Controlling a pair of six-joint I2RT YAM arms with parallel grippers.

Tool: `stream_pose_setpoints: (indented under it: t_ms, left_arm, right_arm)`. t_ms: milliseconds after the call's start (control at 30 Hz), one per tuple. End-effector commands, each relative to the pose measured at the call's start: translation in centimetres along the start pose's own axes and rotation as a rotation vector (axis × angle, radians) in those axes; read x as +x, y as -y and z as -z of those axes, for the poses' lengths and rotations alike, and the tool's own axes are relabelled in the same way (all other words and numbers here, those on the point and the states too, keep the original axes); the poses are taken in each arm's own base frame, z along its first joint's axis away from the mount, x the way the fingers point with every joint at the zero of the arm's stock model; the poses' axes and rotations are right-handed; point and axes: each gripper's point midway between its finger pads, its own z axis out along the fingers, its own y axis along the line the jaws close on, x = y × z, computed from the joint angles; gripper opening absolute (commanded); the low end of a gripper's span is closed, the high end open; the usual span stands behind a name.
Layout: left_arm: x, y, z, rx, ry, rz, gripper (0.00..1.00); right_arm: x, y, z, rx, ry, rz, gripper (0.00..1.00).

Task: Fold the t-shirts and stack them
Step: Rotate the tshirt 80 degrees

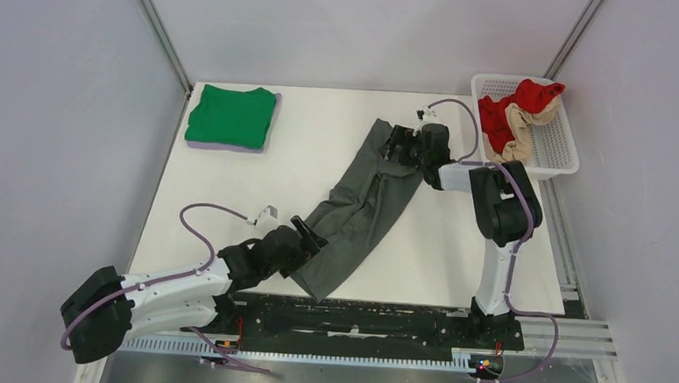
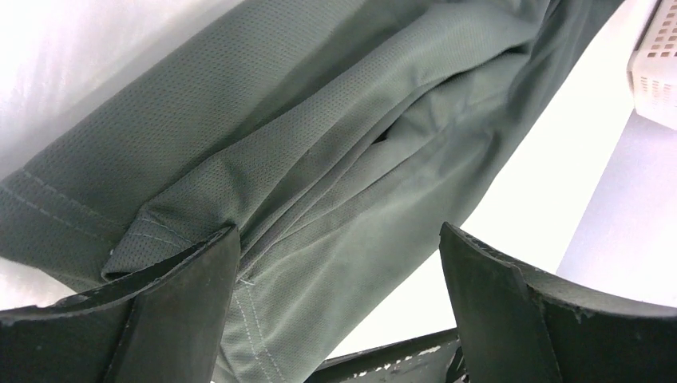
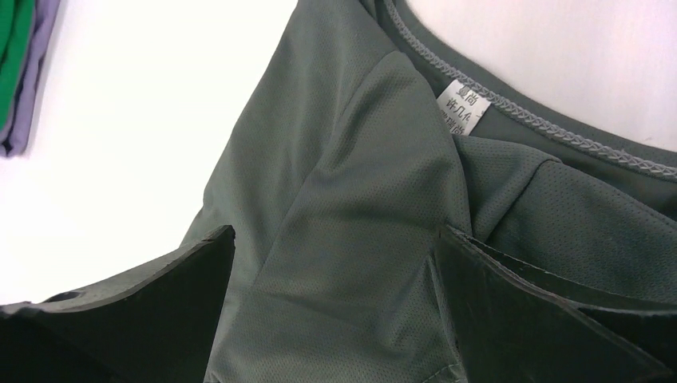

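Observation:
The dark grey t-shirt [image 1: 361, 210] lies bunched in a long diagonal strip across the middle of the white table, and it shows in the left wrist view [image 2: 335, 152] and the right wrist view [image 3: 351, 215]. My left gripper [image 1: 309, 234] is open over its lower hem end, its jaws wide apart with cloth between them. My right gripper [image 1: 402, 140] is open over the collar end, near the white label [image 3: 463, 106]. The bright green t-shirt [image 1: 231, 116] lies folded at the far left corner.
The green shirt rests on a folded purple cloth [image 1: 224, 147]. A white lattice basket [image 1: 553, 146] at the far right holds red [image 1: 520, 104] and beige [image 1: 523, 135] garments. Grey walls close in both sides. The black arm rail [image 1: 356, 320] runs along the near edge.

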Motion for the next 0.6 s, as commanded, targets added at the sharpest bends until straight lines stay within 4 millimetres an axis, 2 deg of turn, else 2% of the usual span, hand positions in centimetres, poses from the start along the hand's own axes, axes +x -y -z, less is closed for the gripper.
stream_pose_setpoints:
  t_ms: [0,133,300,433,467,567]
  left_arm:
    - [-0.6,1.5,-0.2,0.019,0.083,0.083,1.0]
    - [0.4,3.3,0.1,0.057,0.085,0.057,1.0]
    - [1.5,5.4,0.6,0.094,0.09,0.006,1.0]
    - [2.0,6.4,0.3,0.092,0.091,-0.039,1.0]
    - [2.0,6.6,0.2,0.089,0.095,-0.056,1.0]
    - [2.0,8.2,0.4,0.111,0.096,-0.108,1.0]
  right_arm:
    - [2.4,2.4,-3.1,0.111,-0.077,-0.054,0.98]
    - [0.8,2.9,-6.4,0.145,-0.036,-0.093,0.98]
    - [-0.5,3.2,-9.6,0.191,0.027,-0.143,0.98]
    - [-2.1,2.0,-12.0,0.143,0.062,-0.116,0.98]
    - [-2.6,1.2,-12.5,0.11,0.059,-0.096,0.98]
    - [-5.2,-0.3,-12.6,0.081,0.08,-0.016,0.98]
